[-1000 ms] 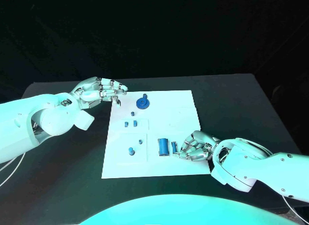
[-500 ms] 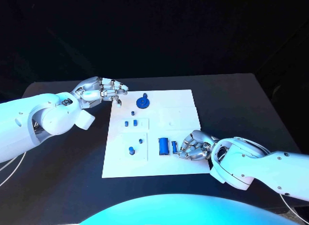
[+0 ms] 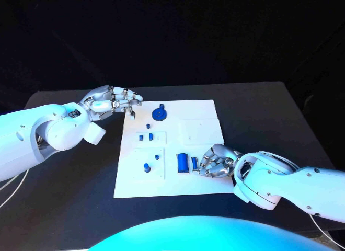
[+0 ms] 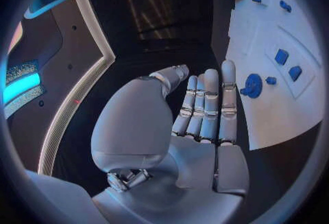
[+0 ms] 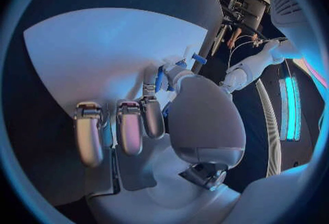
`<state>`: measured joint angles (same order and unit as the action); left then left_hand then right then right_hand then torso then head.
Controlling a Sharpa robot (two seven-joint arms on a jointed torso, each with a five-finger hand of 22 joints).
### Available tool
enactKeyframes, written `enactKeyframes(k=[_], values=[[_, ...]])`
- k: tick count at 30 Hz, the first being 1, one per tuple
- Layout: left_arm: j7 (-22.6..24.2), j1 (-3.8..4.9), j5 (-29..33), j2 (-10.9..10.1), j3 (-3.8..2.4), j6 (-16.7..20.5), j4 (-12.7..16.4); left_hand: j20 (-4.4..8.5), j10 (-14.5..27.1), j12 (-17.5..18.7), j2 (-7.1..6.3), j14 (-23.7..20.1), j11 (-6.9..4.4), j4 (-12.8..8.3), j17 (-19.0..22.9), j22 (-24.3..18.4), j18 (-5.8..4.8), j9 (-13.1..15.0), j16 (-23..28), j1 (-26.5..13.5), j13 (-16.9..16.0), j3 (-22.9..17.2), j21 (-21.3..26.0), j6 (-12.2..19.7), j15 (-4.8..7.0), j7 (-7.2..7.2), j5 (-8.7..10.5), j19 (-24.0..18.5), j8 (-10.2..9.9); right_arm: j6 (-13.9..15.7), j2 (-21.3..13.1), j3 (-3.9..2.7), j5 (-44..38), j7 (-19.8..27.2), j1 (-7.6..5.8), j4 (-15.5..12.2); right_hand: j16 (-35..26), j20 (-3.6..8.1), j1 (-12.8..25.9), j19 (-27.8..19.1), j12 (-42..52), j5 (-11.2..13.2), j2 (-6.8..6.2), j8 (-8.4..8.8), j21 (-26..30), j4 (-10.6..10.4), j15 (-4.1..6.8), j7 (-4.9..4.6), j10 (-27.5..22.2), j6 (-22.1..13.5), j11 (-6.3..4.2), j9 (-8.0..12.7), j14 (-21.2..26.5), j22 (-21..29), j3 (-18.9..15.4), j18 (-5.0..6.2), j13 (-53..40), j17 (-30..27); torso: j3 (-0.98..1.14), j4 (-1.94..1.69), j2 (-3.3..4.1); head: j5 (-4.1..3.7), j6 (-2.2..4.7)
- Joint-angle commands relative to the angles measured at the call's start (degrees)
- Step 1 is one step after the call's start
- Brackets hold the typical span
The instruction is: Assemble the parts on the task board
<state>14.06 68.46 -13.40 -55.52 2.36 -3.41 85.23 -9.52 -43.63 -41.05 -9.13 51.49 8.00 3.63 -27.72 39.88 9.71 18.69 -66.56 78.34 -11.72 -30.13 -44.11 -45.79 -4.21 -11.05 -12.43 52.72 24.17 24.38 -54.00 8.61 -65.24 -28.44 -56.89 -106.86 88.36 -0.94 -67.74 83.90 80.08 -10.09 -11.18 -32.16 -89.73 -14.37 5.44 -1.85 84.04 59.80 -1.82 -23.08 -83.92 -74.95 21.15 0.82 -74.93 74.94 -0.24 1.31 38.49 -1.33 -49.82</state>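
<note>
Fingers of the right hand (image 3: 215,161) are curled down over the near right part of the task board (image 3: 199,112), right against the slim blue part (image 3: 194,163) that lies beside the wider blue block (image 3: 182,162). In the right wrist view a thin blue piece sits at the thumb and forefinger tips, so my read is a pinch on that slim part, low on the board, probably to lift it clear for fitting elsewhere. The grip is narrow, other fingers tucked.

Over on the far left corner, the left hand (image 3: 112,101) hangs at the board's edge above the tabletop (image 3: 255,104), fingers straight and close together, holding nothing; it looks parked, perhaps ready to steady the plate. Just beside it sits the round blue part (image 3: 160,113). Small blue pieces (image 3: 145,138) stand mid-board, another blue peg (image 3: 146,168) nearer. Assembly looks early; most parts lie loose.
</note>
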Motion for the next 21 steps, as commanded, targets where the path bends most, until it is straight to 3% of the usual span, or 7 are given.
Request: enactKeyframes(k=[1,11,13,14,16,18,21], values=[[0.29,0.03,0.02,0.07,-0.02,-0.87,0.12,0.12,-0.40,0.24,0.08,-0.44,-0.12,0.02,0.07,0.09,0.75,-0.03,-0.06,0.35,0.07,-0.45,-0.38,-0.32,0.15,-0.06,-0.23,-0.23,-0.13,-1.27,-0.04,0.20,-0.43,-0.37,0.22,0.13,-0.06,0.12,-0.14,6.10,-0.29,-0.25,-0.57,0.03,-0.27,0.17,0.19,-0.19,3.09,-0.31,-0.08,0.07,-5.47,-15.05,-0.20,-0.82,-11.32,12.17,-0.02,0.01,-0.03,0.01,0.05],[0.45,0.03,0.03,0.06,-0.01,-0.80,0.01,0.12,-0.40,0.25,0.09,-0.44,-0.12,0.01,0.07,0.09,0.75,-0.03,-0.05,0.35,0.07,-0.45,-0.39,-0.32,0.15,-0.06,-0.23,-0.24,-0.13,0.38,-2.10,0.16,4.85,5.18,0.14,-1.37,-1.14,-0.62,2.11,6.10,-5.03,0.52,-3.23,0.95,-0.27,-1.89,-0.94,-1.47,1.28,-2.31,0.91,0.77,-5.05,-15.05,-4.89,-0.82,-9.65,10.45,-0.06,0.08,-0.13,0.08,0.18],[0.54,0.02,0.09,0.09,-0.01,-0.75,-0.10,0.13,-0.41,0.26,0.06,-0.45,-0.11,-0.04,0.09,0.16,0.75,-0.03,-0.04,0.31,0.09,-0.52,-0.45,-0.32,0.14,-0.08,-0.22,-0.27,-0.14,0.82,-2.67,0.12,6.96,7.36,-0.06,-1.47,-1.66,-1.52,2.16,6.10,-7.03,0.94,-1.97,2.29,-0.27,-2.24,-1.85,-2.57,0.16,-5.06,1.88,1.45,-4.87,-15.05,-13.51,-0.82,-8.93,9.71,-0.07,0.08,-0.19,0.12,0.27],[0.61,0.02,0.17,0.11,-0.01,-0.69,-0.18,0.13,-0.41,0.26,0.06,-0.45,-0.11,-0.04,0.09,0.16,0.75,-0.03,-0.04,0.31,0.09,-0.52,-0.45,-0.32,0.14,-0.08,-0.22,-0.27,-0.14,0.92,-2.98,0.09,8.14,8.70,-0.22,-1.50,-1.81,-2.02,0.84,6.10,-7.56,1.85,0.30,3.01,-0.27,-2.29,-2.31,-3.05,-0.26,-6.20,2.42,1.83,-4.83,-15.05,-19.01,-0.82,-8.68,9.52,-0.08,0.08,-0.26,0.16,0.35],[0.86,0.01,0.41,0.16,0.00,-0.44,-0.40,0.11,-0.41,0.29,-0.02,-0.49,-0.07,-0.02,0.12,0.25,0.72,-0.04,-0.01,0.06,0.13,-0.56,-0.52,-0.30,0.10,-0.11,-0.17,-0.38,-0.16,1.00,-3.53,0.01,10.67,11.33,-0.66,-1.49,-1.94,-2.65,-0.05,6.01,-8.73,4.07,2.10,4.56,-0.03,-2.47,-3.01,-4.02,-1.06,-8.12,3.23,2.54,-4.78,-14.98,-25.62,-0.77,-8.09,9.38,-0.07,0.02,-0.28,0.08,0.57],[1.19,-0.05,0.67,0.26,0.01,-0.18,-0.67,0.09,-0.41,0.31,-0.09,-0.52,-0.04,0.01,0.14,0.31,0.70,-0.05,0.02,-0.15,0.15,-0.58,-0.55,-0.29,0.06,-0.13,-0.14,-0.47,-0.17,0.99,-3.86,-0.05,12.89,13.50,-1.11,-1.31,-2.38,-2.85,1.66,5.45,-9.36,7.28,1.82,5.02,1.35,-2.62,-3.13,-4.25,-1.50,-8.54,3.42,2.72,-4.59,-14.58,-29.00,-0.47,-7.76,8.76,-0.15,0.01,-0.44,-0.02,0.63],[2.10,-0.46,1.41,0.47,0.02,0.67,-1.13,0.03,-0.41,0.34,-0.26,-0.61,0.00,0.14,0.19,0.39,0.67,-0.06,0.07,-0.67,0.20,-0.56,-0.55,-0.24,-0.01,-0.16,-0.06,-0.69,-0.21,1.15,-4.52,-0.22,17.11,17.70,-2.09,-0.67,-2.87,-2.90,2.17,4.84,-9.95,7.26,1.64,5.20,2.86,-2.69,-3.18,-4.36,-1.83,-8.78,3.51,2.77,-4.39,-14.13,-29.86,-0.15,-7.51,8.08,-0.32,-0.07,-0.89,0.06,0.94]])
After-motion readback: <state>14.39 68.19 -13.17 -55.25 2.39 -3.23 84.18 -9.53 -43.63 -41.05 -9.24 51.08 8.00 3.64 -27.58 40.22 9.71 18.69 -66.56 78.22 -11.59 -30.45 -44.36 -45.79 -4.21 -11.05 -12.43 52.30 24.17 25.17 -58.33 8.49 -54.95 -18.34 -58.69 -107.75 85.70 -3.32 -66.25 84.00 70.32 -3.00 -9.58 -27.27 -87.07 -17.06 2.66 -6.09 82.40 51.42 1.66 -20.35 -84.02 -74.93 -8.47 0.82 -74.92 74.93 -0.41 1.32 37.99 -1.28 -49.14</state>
